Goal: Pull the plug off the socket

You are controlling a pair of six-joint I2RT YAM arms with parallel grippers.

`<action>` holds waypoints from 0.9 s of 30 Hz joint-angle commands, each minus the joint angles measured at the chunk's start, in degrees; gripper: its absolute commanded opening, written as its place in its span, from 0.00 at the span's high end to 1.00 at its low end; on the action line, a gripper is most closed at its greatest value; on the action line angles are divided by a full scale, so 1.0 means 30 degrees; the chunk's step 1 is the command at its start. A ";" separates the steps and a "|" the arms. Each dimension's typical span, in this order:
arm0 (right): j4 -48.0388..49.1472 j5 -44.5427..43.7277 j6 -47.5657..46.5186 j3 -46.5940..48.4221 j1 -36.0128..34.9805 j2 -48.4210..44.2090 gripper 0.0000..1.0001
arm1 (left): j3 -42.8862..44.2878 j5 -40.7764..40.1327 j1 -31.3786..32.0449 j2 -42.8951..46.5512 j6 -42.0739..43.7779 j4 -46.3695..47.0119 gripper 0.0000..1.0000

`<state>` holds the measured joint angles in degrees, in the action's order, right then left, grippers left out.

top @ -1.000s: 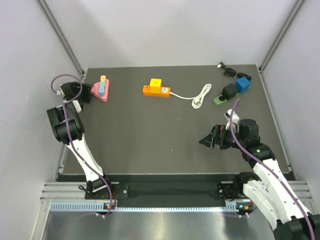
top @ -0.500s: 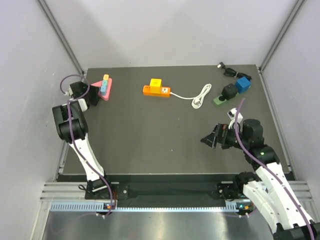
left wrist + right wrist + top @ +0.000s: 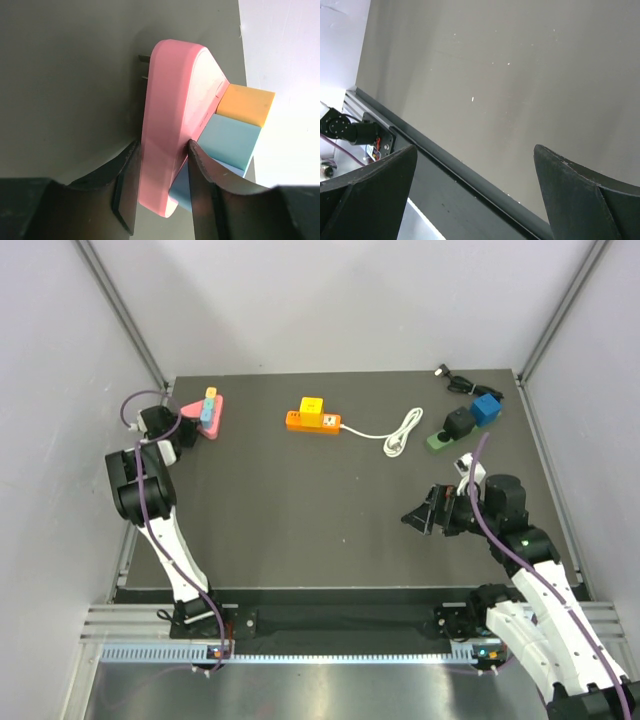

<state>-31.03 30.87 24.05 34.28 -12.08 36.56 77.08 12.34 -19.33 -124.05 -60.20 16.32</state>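
Note:
A pink triangular socket block sits at the table's far left corner, with an orange plug and a light blue plug stuck in its face. My left gripper is shut on the pink block's edge. In the left wrist view its fingers press both sides of the pink body, and the right finger also touches the blue plug. My right gripper hangs wide open over bare table at the right, holding nothing.
An orange power strip carries a yellow plug, and its white cable is coiled at mid-back. A green socket with a black plug, a blue block and a black cable lie at the back right. The table's front rail shows in my right wrist view.
My left gripper moved right onto the pink socket block and closed on it, and the block shifted slightly. The right arm barely moved and stayed open.

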 commanded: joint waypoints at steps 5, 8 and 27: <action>0.0527 0.0022 -0.0078 0.0467 0.0246 -0.0202 0.00 | -0.2486 -0.0391 0.0086 0.2585 0.2252 -0.0312 1.00; 0.0644 0.0051 -0.0225 0.0321 0.0246 -0.0407 0.00 | -0.4360 -0.1006 0.0321 0.4811 0.3101 -0.0341 1.00; 0.5298 -0.1440 0.1354 -0.1553 -0.2937 0.2461 0.00 | -1.8513 -0.0860 0.6260 1.8846 0.2109 -0.0017 1.00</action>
<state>-22.13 29.52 25.69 29.95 -15.90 42.54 24.40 9.23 -5.37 -72.38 -52.90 13.89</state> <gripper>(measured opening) 0.996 0.388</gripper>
